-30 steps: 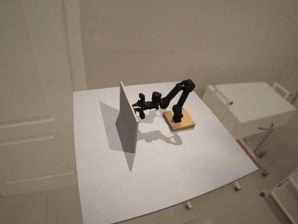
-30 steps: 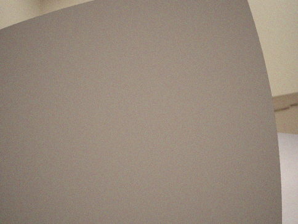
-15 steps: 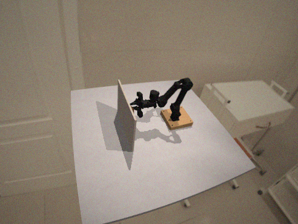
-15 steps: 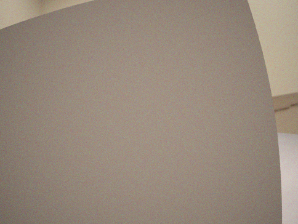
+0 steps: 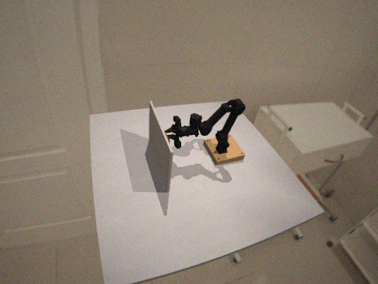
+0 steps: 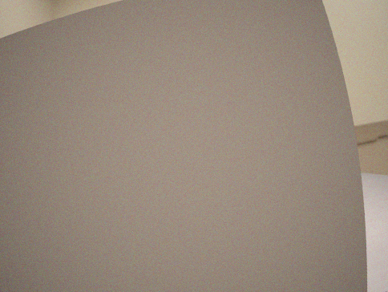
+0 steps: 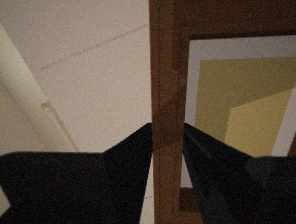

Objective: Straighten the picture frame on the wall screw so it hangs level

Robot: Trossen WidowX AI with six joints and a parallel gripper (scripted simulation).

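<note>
Gripping the brown picture frame (image 7: pixel 167 150) by one upright side: gripper (image 5: pixel 169 133) (image 7: pixel 166 128) closed on that strip, one black finger on the outer edge, the other on the inner edge by the pale mat (image 7: pixel 194 50). Picture inside is yellow, two tones. Frame is at the upright panel (image 5: pixel 159 156) (image 6: pixel 180 152), on the side facing the arm; top view shows only a sliver, so can't tell tilt or notch from there. Exterior view is mostly the panel's plain back. Arm (image 5: pixel 234 107) reaches over from its wooden base (image 5: pixel 236 156) on the white table (image 5: pixel 203 230). Screw hidden.
</note>
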